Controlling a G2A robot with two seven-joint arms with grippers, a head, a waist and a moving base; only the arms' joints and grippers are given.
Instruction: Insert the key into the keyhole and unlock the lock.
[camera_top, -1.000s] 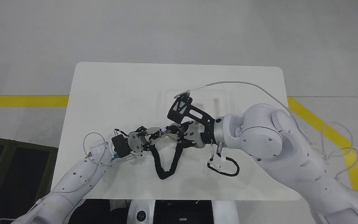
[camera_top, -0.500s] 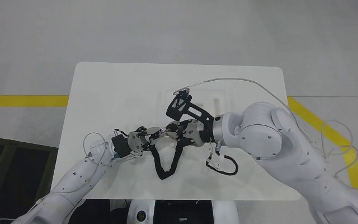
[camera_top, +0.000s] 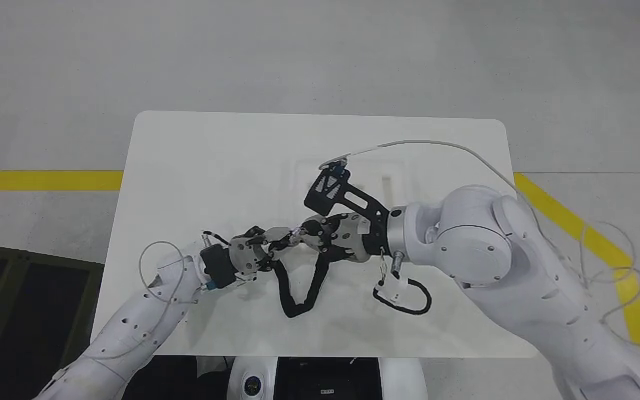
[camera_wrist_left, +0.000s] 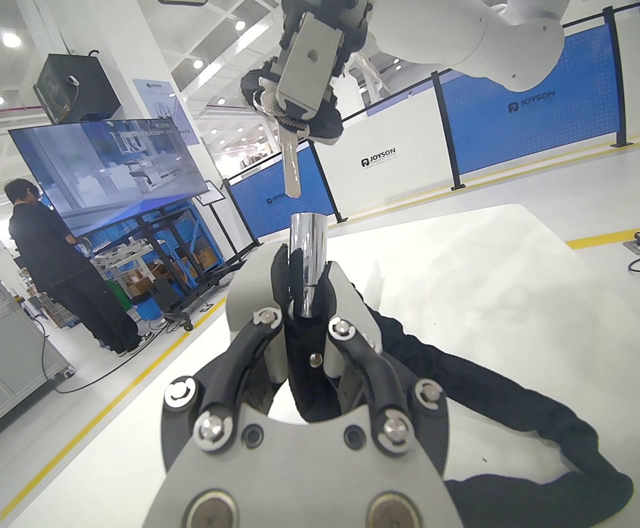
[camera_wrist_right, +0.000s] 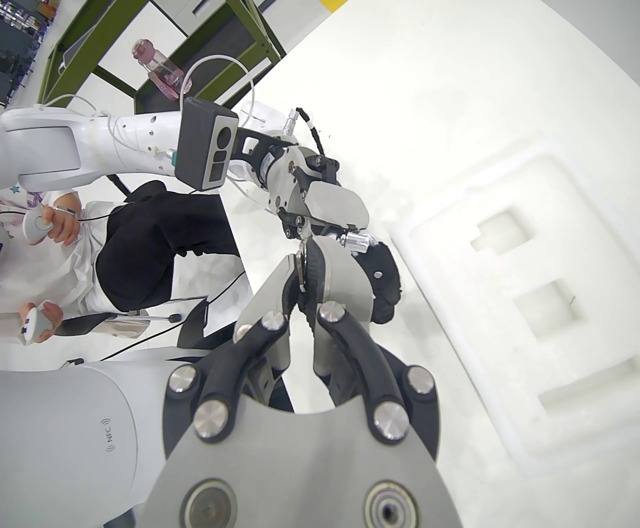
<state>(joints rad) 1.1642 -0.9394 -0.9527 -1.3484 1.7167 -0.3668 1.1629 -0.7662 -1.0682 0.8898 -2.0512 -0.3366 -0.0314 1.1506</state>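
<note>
- The white table (camera_top: 200, 160) is the biggest thing. Both pincers hang above it, tip to tip and very near each other.
- A white foam tray (camera_wrist_right: 575, 225) with three dents lies on the table. It is off to one side of the right pincer (camera_wrist_right: 306, 270), well apart from it.
- The black cable (camera_wrist_left: 500, 400) runs from the left pincer (camera_wrist_left: 305, 280) and makes a loop in the air above the table.
- The left pincer is clamped on the lock (camera_wrist_left: 307, 250), a shiny silver tube with a black sleeve. The tube sticks out past the fingertips and points at the right pincer.
- The right pincer is clamped on the flat head of the key (camera_wrist_left: 290, 170). The long thin part of the key points back at the left pincer.
- The key's tip is just in front of the tube's end, near but not touching (a little gap shows between them).
- The keyhole is the smallest thing. It should be on the tube's end, but I cannot see the slot.
- I think the step now is lining up: the key is not in yet, so nothing is unlocked.
- Next, the right pincer needs to nudge the key a bit sideways so it sits straight with the tube. Then it should push in gently while the left pincer holds firm, and only then turn.
</note>
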